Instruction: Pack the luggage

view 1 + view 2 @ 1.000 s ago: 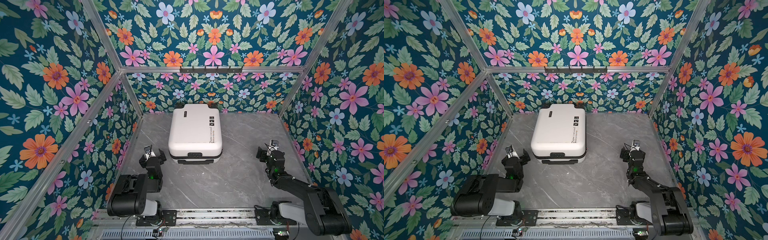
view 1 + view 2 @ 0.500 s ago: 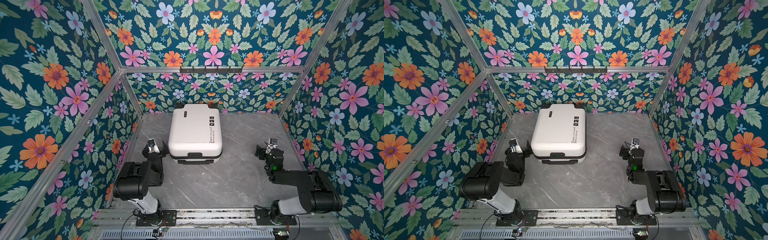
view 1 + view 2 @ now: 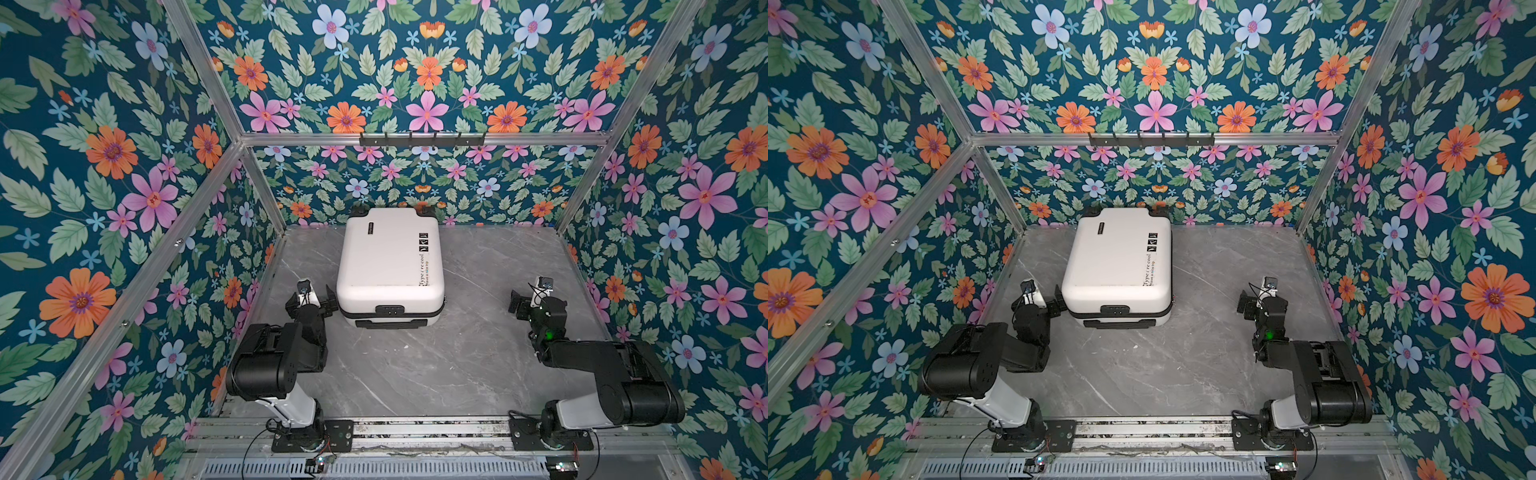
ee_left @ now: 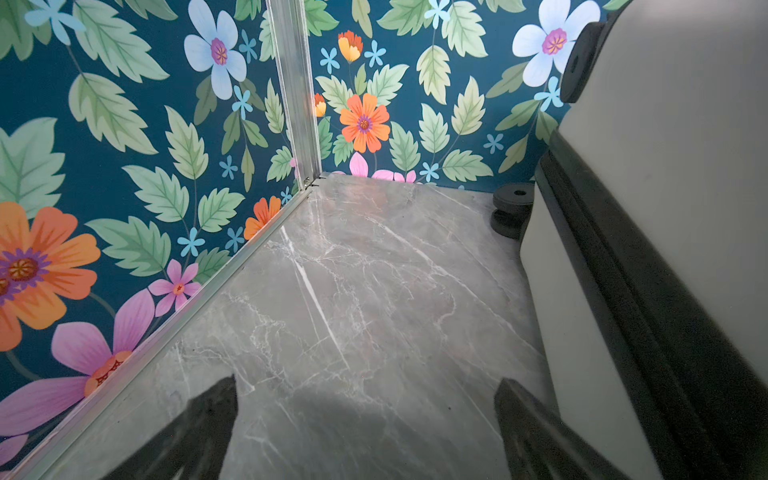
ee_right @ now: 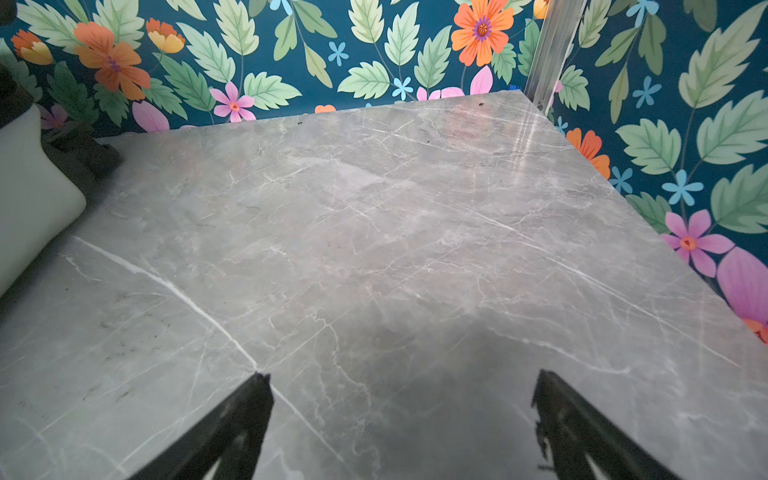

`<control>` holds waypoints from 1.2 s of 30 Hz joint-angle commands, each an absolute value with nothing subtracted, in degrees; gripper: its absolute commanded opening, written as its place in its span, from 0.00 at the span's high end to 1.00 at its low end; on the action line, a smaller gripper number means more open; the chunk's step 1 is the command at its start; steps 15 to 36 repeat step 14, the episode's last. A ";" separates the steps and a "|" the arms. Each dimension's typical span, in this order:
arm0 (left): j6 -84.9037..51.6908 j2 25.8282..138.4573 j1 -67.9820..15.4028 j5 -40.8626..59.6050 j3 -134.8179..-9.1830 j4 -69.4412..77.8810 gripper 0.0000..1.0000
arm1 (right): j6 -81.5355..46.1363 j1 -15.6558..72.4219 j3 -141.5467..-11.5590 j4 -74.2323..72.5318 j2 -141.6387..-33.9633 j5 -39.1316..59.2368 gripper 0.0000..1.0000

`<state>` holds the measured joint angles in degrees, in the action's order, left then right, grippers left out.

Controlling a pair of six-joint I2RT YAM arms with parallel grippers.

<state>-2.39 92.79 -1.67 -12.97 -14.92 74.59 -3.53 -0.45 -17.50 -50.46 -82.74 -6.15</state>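
Observation:
The luggage (image 3: 390,266) (image 3: 1117,262), a white hard-shell suitcase, lies flat and closed at the back middle of the grey marble table (image 3: 415,365), handle toward the front. My left gripper (image 3: 311,303) (image 3: 1038,301) stands open just left of its near left corner, low over the table. The left wrist view shows the luggage's side (image 4: 665,166) beside the open left gripper (image 4: 365,380), with only bare table between the fingers. My right gripper (image 3: 530,303) (image 3: 1256,303) is open and empty to the right, well apart from the luggage. In the right wrist view, the right gripper (image 5: 401,374) is over bare table, with a luggage corner (image 5: 29,187) off to one side.
Floral walls with aluminium frame posts (image 3: 257,187) enclose the table on three sides. A black hook rail (image 3: 422,139) hangs on the back wall above the luggage. Both arm bases sit on the rail along the front edge (image 3: 415,432).
Both arms have shifted posture, their elbows swinging. The left gripper has edged closer to the luggage's near left corner. The luggage has not moved.

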 commanded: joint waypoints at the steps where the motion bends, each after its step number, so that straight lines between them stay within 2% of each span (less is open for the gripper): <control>1: -1.85 92.77 -1.67 -12.74 -14.94 74.99 0.00 | -4.04 -0.44 -17.61 -51.00 -82.53 -5.98 0.01; 36: -1.32 92.73 -1.70 -11.54 -15.47 73.88 0.00 | -4.04 -0.44 -17.58 -51.02 -82.53 -5.93 0.01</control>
